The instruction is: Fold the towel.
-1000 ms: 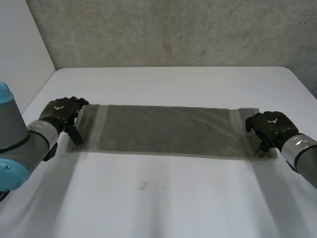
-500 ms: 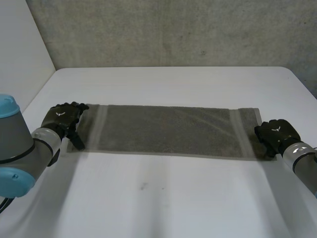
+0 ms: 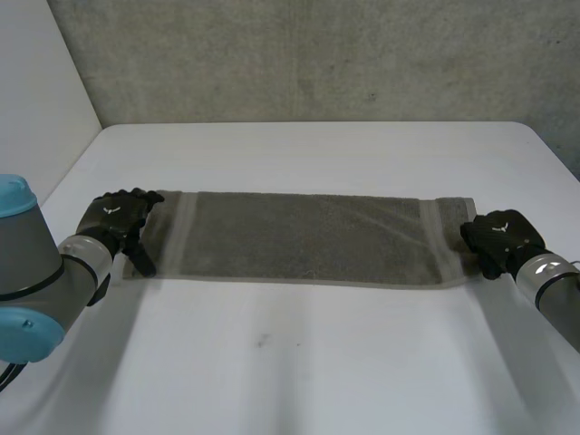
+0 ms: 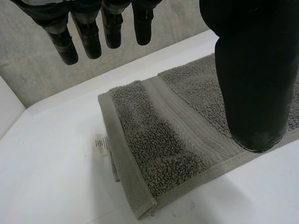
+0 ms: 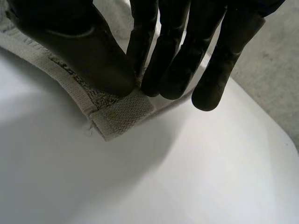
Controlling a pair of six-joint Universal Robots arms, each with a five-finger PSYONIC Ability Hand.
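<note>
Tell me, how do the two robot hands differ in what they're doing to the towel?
The right robot hand pinches a towel corner between thumb and fingers; the left robot hand is open, gripping nothing. The right robot hand's fingers are bunched together; the left robot hand's fingers are spread above the cloth. Both are black, at opposite short ends.

The right hand (image 3: pixel 501 237) sat over one short end of the grey terry towel (image 3: pixel 308 237), and from the head camera that end's corner was lost beneath it. Up close, the hem slipped out of sight under its thumb and fingers (image 5: pixel 168 56). Over at the left hand (image 4: pixel 254 70), the thumb blocked a stretch of the towel's long edge. The small white label (image 4: pixel 100 142) ran in under the hem, its print too small to read.
</note>
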